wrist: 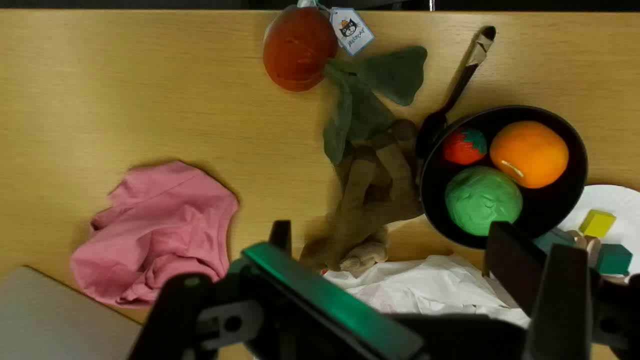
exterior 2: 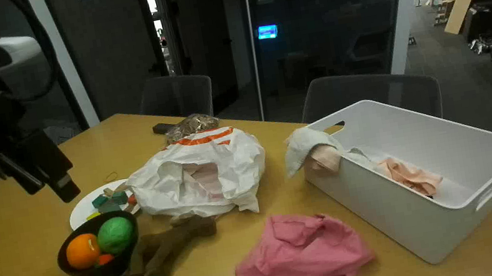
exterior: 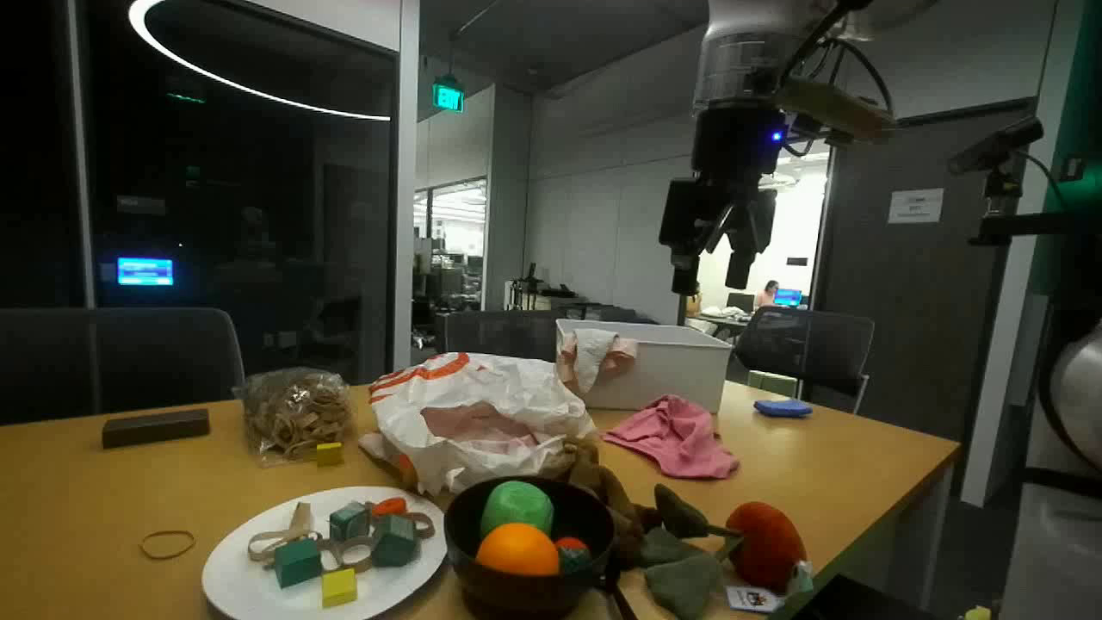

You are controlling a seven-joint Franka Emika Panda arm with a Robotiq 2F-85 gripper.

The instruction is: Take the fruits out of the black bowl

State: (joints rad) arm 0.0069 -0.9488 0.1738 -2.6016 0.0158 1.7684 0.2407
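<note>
End effector (wrist: 392, 242), fingers apart, hanging well higher than black bowl (wrist: 547, 207), orange fruit (wrist: 531, 154) and green fruit (wrist: 482, 200) inside

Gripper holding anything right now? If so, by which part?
Nothing is held: the gripper hangs open and empty above the table, and the orange fruit and green fruit lie in the black bowl.

In exterior view, low across table (exterior: 848, 456), bowl (exterior: 508, 596) near. In exterior view, angled down, pink cloth (exterior 2: 300, 260) near. Wrist view: straight down. All share bowl, pink cloth.
</note>
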